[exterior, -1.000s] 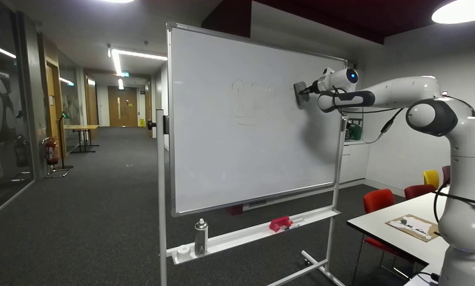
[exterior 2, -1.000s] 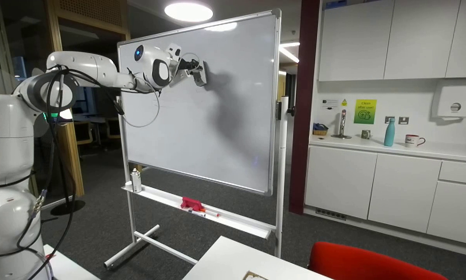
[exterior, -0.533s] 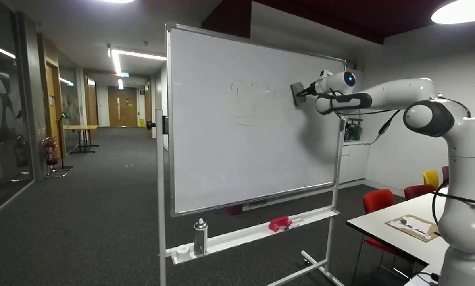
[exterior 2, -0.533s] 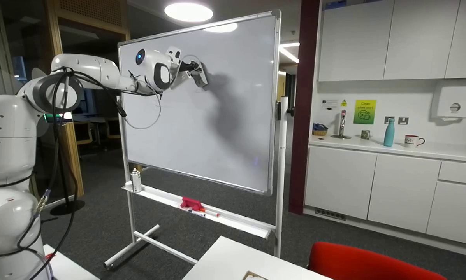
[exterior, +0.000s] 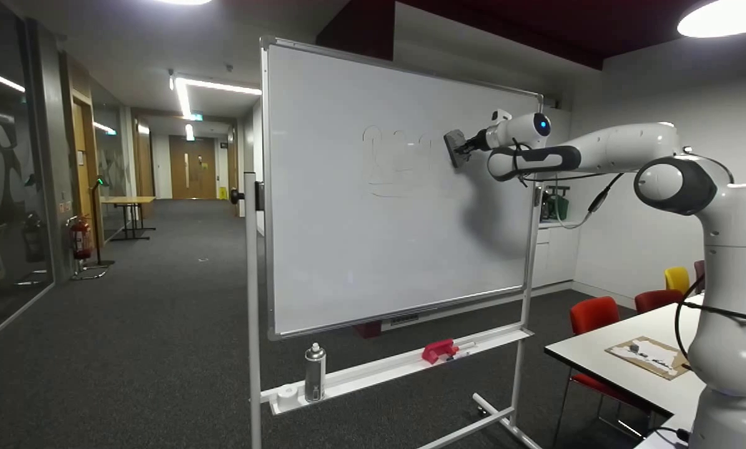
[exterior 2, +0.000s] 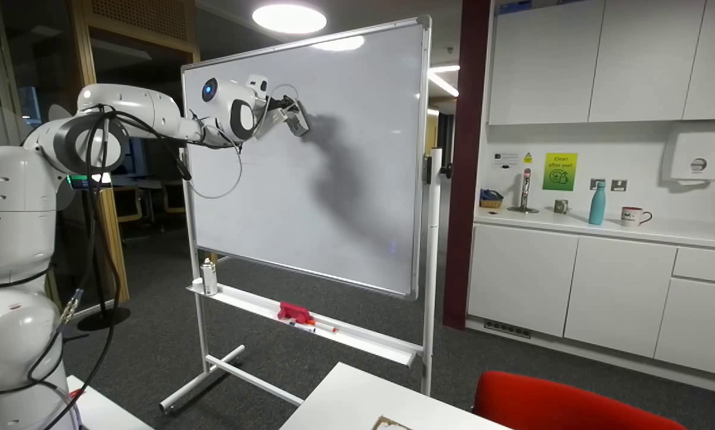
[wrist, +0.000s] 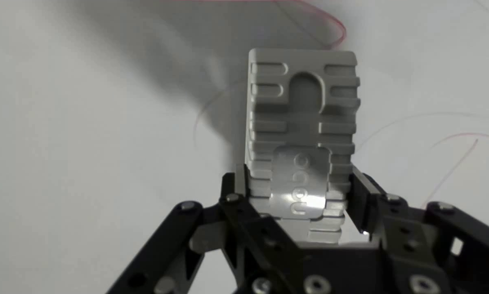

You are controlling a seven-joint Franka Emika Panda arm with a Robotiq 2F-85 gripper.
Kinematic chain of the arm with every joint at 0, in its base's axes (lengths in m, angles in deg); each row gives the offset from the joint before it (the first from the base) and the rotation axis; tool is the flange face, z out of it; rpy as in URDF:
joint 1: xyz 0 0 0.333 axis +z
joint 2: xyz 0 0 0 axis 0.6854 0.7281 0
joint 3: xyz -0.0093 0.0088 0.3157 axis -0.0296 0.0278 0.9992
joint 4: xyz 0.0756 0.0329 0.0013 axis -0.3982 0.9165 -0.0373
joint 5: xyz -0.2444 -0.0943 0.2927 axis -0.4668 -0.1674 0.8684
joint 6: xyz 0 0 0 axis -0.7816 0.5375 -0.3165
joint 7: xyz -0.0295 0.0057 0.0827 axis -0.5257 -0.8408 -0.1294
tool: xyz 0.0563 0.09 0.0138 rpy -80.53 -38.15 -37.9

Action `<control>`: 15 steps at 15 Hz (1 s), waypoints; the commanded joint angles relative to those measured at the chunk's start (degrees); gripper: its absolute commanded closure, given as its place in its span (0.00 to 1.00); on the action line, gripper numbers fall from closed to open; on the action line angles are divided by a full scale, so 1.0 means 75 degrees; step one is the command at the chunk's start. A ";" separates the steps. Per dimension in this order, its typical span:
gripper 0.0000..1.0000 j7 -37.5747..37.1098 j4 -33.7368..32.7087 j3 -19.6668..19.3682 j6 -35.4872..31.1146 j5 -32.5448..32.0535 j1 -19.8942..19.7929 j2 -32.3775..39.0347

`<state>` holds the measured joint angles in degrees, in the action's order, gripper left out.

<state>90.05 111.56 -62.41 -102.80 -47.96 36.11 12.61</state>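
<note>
My gripper [wrist: 299, 181] is shut on a grey ridged board eraser [wrist: 303, 118], with one finger against each long side. The eraser also shows in both exterior views [exterior: 455, 148] [exterior 2: 297, 123], at the end of the gripper [exterior: 470, 146] and close to the upper part of a whiteboard [exterior: 348, 249]. It is tilted there; I cannot tell whether its whole face touches the board. Thin faint marks [exterior: 386, 195] stand on the board to the eraser's left in an exterior view. In the wrist view, a red curved mark [wrist: 344, 33] lies just past the eraser's far end.
A ledge [exterior: 373, 371] under the board carries a spray can [exterior: 315, 374], a white roll [exterior: 287, 396], a red holder [exterior: 438, 351] and markers. A white table [exterior: 597, 337] and red chairs [exterior: 594, 315] stand near the arm. Kitchen cabinets [exterior 2: 524, 275] are beyond the board.
The gripper and the eraser have moved left along the board in both exterior views, closer to the faint marks, and slightly down. The eraser looks more tilted now. The grip is unchanged.
</note>
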 commanded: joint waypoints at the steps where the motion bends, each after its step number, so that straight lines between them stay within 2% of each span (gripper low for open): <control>1: 0.66 0.0826 -0.0398 0.0484 -0.0423 0.0478 -0.0380 0.0368; 6: 0.66 0.1993 -0.0246 0.1086 -0.0915 0.0772 -0.0979 0.0416; 10: 0.66 0.2883 0.0096 0.1937 -0.1396 0.0712 -0.1683 0.0481; 15: 0.66 0.2974 0.0124 0.3141 -0.1852 0.0625 -0.2918 0.0482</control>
<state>109.26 113.71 -44.66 -112.99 -43.59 20.26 14.87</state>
